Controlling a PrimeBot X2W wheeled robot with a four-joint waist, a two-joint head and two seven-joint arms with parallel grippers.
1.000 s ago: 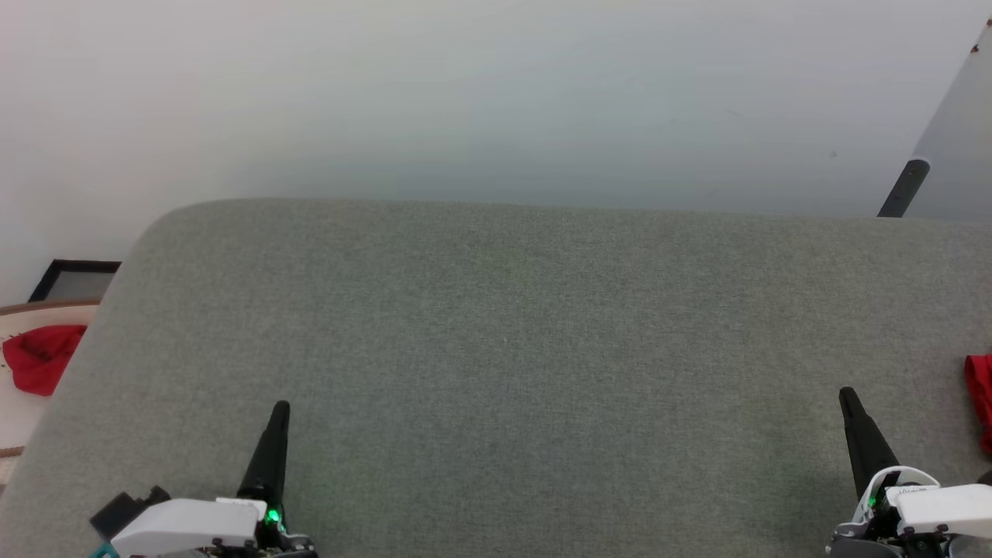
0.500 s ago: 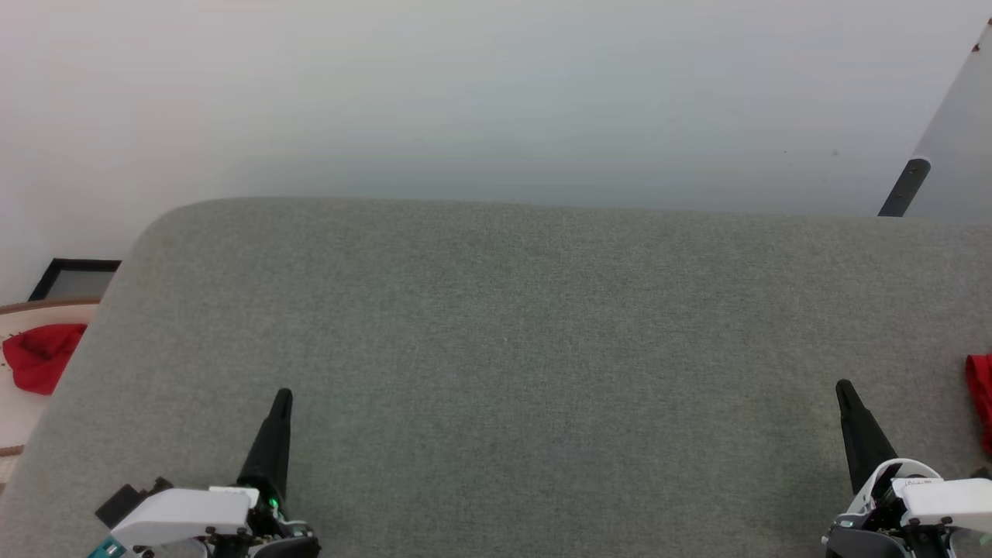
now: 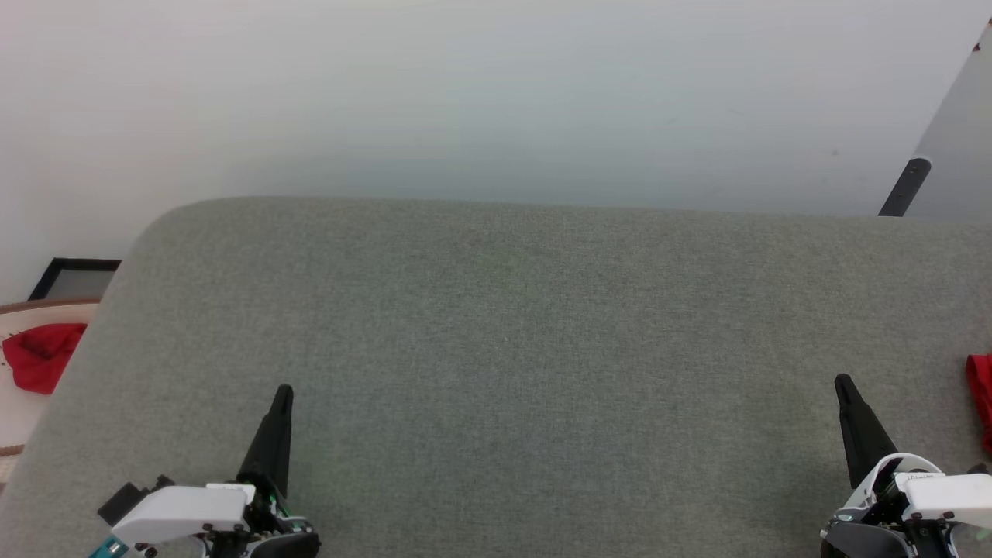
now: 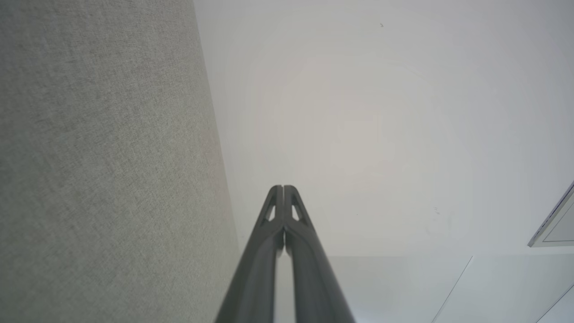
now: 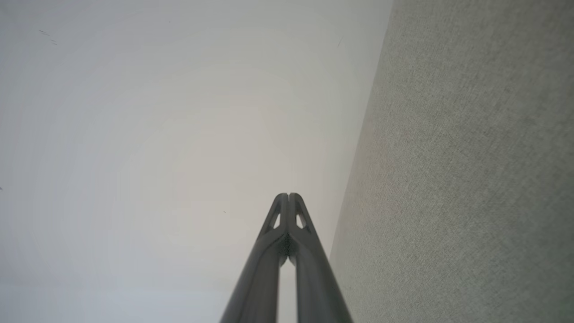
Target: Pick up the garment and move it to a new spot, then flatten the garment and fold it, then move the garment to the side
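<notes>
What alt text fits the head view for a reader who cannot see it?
A wide grey fabric surface spans the view, with the left claw and right claw shut over its near part, holding nothing. Some red fabric is cut off at the view's right edge; a crumpled red cloth lies beyond its left side.

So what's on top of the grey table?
The table is mostly bare. A strip of red fabric lies at its right edge, the rest cut off by the frame. The left tool and right tool, both shut, are over its near side.
</notes>
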